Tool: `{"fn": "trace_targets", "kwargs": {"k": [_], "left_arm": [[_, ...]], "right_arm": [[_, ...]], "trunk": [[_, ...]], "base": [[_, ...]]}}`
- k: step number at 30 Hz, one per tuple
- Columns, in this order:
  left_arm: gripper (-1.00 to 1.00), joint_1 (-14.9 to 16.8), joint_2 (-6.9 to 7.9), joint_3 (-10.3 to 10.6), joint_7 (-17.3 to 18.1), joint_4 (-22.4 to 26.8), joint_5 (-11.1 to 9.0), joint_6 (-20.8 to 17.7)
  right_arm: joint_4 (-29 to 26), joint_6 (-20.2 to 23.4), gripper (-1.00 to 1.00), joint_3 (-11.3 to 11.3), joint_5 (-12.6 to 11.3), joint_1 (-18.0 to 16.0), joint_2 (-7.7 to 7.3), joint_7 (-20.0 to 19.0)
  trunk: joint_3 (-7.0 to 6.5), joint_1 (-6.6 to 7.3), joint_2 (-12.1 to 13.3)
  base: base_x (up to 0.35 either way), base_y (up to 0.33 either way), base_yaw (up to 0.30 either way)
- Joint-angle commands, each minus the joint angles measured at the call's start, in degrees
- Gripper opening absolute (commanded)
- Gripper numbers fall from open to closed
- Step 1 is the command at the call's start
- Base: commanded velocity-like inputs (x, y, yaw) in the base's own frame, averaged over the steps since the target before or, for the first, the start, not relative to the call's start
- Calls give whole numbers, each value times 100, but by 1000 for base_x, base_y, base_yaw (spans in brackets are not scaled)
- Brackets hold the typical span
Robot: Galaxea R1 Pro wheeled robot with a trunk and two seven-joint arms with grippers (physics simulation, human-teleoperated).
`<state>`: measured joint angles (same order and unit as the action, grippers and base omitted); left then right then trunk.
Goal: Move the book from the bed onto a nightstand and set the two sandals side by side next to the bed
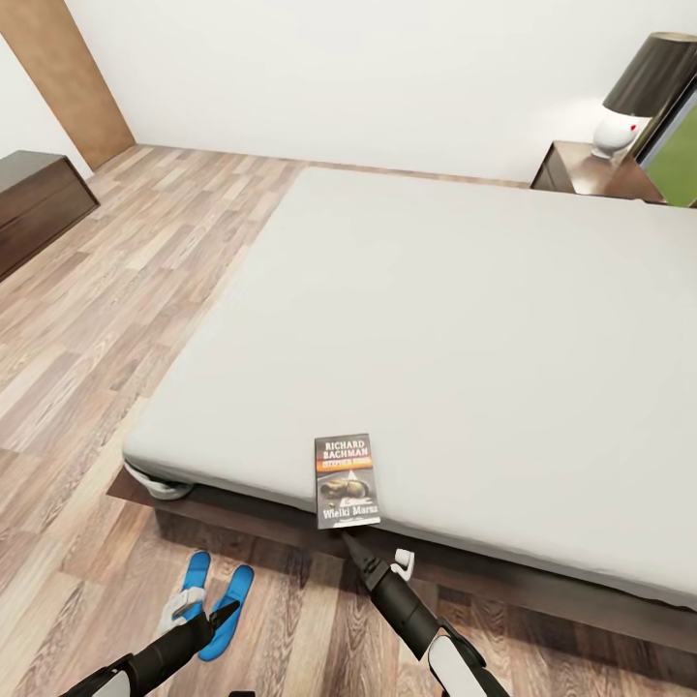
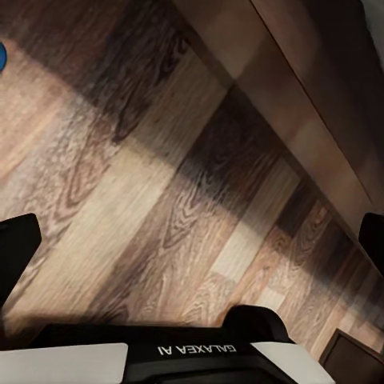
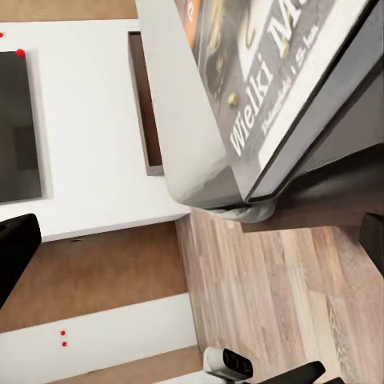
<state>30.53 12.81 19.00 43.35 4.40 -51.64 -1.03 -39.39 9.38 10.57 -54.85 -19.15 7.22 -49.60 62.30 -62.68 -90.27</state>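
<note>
The book (image 1: 347,481) lies face up on the near edge of the bed (image 1: 465,310), its lower end hanging slightly past the mattress. My right gripper (image 1: 345,535) is just below that end, open, with the book (image 3: 272,88) close ahead between its spread fingers (image 3: 16,252). Two blue sandals (image 1: 196,571) (image 1: 230,608) lie side by side on the wood floor in front of the bed's near left corner. My left gripper (image 1: 228,612) hovers open over bare floor beside the sandals. A nightstand (image 1: 579,170) stands at the bed's far right corner.
A white lamp with a dark shade (image 1: 639,97) sits on the nightstand. A larger dark dresser (image 1: 34,198) stands at the far left wall. Wood-plank floor (image 2: 160,200) stretches left of the bed. A crumpled bit of sheet (image 1: 155,481) hangs at the mattress corner.
</note>
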Motion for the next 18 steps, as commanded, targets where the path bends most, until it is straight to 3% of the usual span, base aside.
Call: {"fn": "trace_targets", "kwargs": {"k": [1, 18], "left_arm": [[100, 3, 2, 49, 16, -1, -57, -11], [100, 4, 2, 48, 16, -1, -57, -11]], "right_arm": [[1, 53, 100, 7, -61, -2, -1, -12], [1, 55, 100, 7, -61, -5, -1, -14]], "trunk": [[21, -22, -43], [327, -396, -725]], "base": [[0, 0, 0], [0, 0, 0]]}}
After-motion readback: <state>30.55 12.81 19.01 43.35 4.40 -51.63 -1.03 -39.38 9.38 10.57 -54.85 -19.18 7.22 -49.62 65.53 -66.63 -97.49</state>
